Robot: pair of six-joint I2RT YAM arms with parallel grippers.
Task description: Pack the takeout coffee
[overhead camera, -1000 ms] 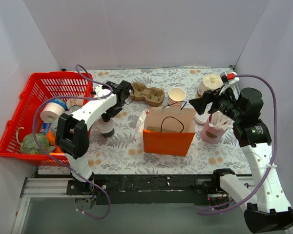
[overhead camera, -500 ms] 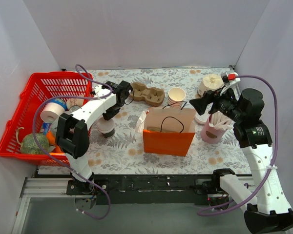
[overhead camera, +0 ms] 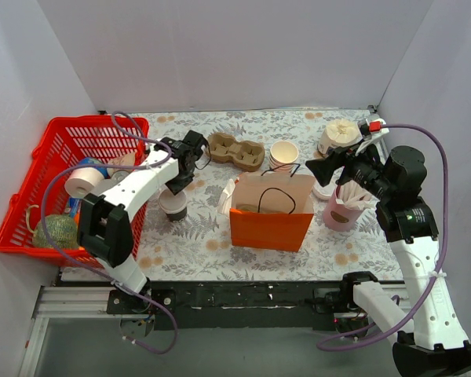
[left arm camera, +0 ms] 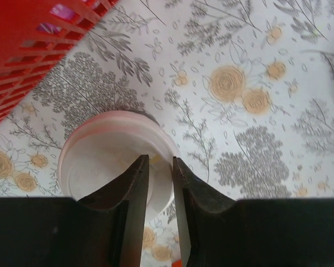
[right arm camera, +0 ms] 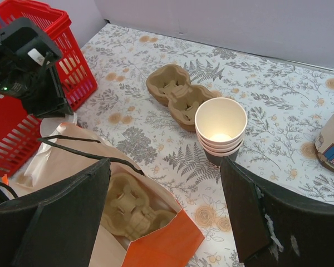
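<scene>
Jaws on your left gripper (left arm camera: 160, 161) have drawn in over the last second from a wider stance to a slim slit. The wrist has also turned slightly above the takeout coffee (left arm camera: 108, 167). The black fingertips now sit over the right side of its lid, one inside the rim line and one at its edge. Whether they bite the rim or merely frame it, you cannot tell from the blurred wrist view. The cup stands where it stood, upright on the floral tablecloth (overhead camera: 204, 236) between the red basket (overhead camera: 71, 126) and the orange paper bag (overhead camera: 271, 224). Judge this as the grasp, with the lift and the carry to the bag yet to do. Your right gripper (right arm camera: 164, 167) has not budged — it hangs spread wide and empty high to the right of the bag.

The lid is a smooth white plastic disc with a raised rim, probably slick and shallow for a pinch. The dark paper wall below it would likely crush easily. Inside the bag lies a second carrier (right arm camera: 128, 208) — rough moulded fibre, its wells facing up.
</scene>
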